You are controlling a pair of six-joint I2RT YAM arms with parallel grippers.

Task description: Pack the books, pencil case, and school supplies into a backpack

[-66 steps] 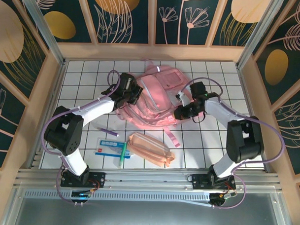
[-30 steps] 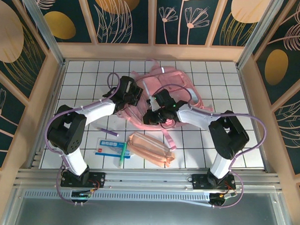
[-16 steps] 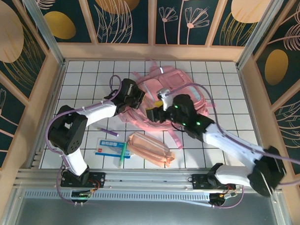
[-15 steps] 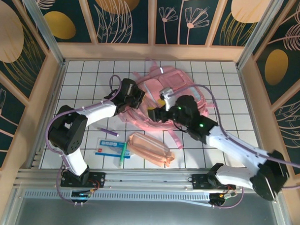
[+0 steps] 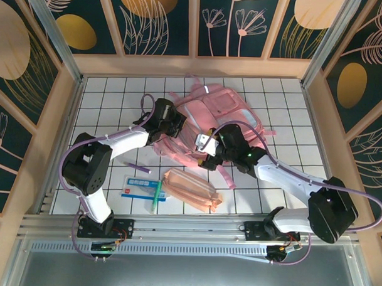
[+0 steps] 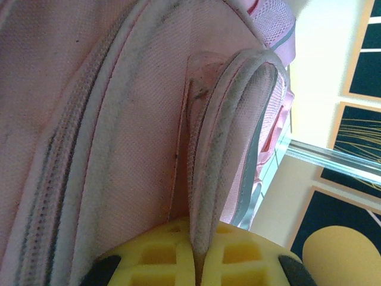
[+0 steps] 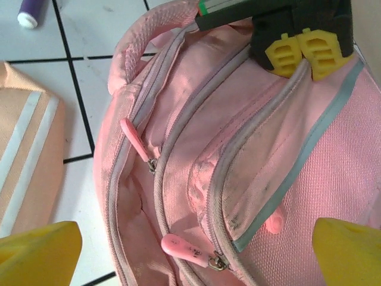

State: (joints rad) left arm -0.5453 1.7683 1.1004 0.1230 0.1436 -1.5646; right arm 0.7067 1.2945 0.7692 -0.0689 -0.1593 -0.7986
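Top external: pencil case (image 5: 189, 188) outside backpack (image 5: 220, 109); interior hidden.

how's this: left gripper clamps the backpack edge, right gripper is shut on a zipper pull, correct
No: the right gripper is open, jaws wide apart over the backpack, as the right wrist view shows. The left gripper does clamp the backpack edge.

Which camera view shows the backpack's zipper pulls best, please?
The right wrist view: two pink zipper pulls lie close and sharp on the backpack. In the top external view they are too small to tell; the left wrist view shows a zip track up close.
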